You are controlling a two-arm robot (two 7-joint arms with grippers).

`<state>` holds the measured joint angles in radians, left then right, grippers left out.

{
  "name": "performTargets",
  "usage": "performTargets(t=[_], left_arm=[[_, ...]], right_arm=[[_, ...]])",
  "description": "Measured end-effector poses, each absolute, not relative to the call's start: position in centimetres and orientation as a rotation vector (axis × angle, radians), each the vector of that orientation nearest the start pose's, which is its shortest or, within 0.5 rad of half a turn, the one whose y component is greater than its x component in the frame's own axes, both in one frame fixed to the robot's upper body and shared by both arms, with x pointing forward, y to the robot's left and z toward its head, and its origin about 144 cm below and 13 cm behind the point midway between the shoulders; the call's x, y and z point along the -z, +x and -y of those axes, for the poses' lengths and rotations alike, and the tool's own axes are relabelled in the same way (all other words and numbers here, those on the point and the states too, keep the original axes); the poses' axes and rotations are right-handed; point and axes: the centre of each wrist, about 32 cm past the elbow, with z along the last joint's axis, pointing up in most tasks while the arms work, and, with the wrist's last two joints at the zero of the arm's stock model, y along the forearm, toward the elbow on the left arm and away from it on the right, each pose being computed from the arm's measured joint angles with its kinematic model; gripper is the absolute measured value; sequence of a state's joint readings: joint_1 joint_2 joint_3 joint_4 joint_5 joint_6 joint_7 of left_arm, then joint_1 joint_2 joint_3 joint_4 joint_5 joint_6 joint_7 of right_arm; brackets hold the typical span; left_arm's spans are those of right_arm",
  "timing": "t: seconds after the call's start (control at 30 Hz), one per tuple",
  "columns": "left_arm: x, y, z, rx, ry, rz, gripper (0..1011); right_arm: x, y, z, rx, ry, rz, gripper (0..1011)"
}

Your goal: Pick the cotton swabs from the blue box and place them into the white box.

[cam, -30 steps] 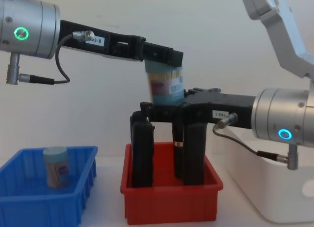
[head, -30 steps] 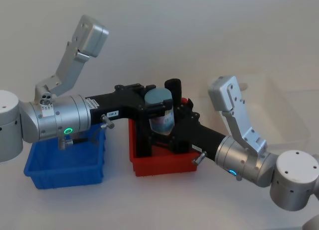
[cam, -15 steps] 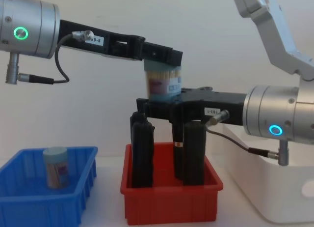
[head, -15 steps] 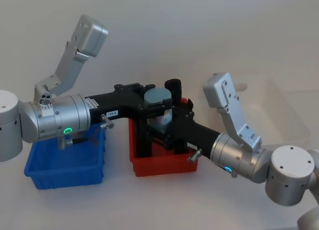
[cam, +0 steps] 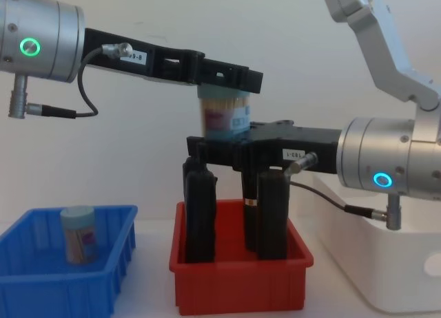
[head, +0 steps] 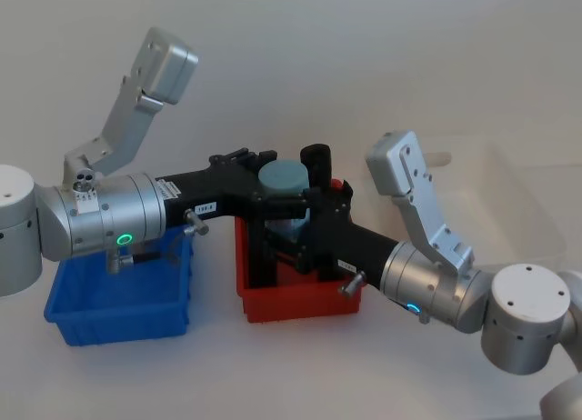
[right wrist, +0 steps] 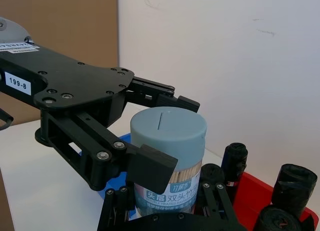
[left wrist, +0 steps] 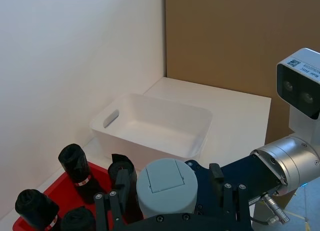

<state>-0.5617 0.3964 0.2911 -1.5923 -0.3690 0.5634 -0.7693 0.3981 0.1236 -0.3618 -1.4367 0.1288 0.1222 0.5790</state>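
One tub of cotton swabs, clear with a blue-grey cap, hangs upright in the air above the red bin. My right gripper reaches in from the right and is shut on the tub's lower body. At cap height my left gripper comes from the left, its fingers standing open on either side of the cap. A second tub stands in the blue box at the left. The white box sits at the right.
Several tall black sleeves stand upright in the red bin, right under the held tub. Between the blue box and the white box, the red bin takes up the middle. Both forearms cross above the bins.
My right gripper has slid left and closed in under the left one. The tub has shifted left and stands straighter. The left fingers have spread a little wider; the left arm has stayed put.
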Motion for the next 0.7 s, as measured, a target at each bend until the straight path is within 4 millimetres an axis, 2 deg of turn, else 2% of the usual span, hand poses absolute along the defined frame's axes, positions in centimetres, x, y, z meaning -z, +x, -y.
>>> performTargets(t=[0.37,0.7], left_arm=[[-134.5,56.2,-25.4,-0.577,0.193,-0.018,1004],[-134.5,56.2,-25.4,-0.577,0.193,-0.018,1004]], right_arm=[[-123.2,54.6,15.9,0.697,-0.052,0.135,633],[-123.0,54.2,17.5,0.798,-0.037,0.121,633]])
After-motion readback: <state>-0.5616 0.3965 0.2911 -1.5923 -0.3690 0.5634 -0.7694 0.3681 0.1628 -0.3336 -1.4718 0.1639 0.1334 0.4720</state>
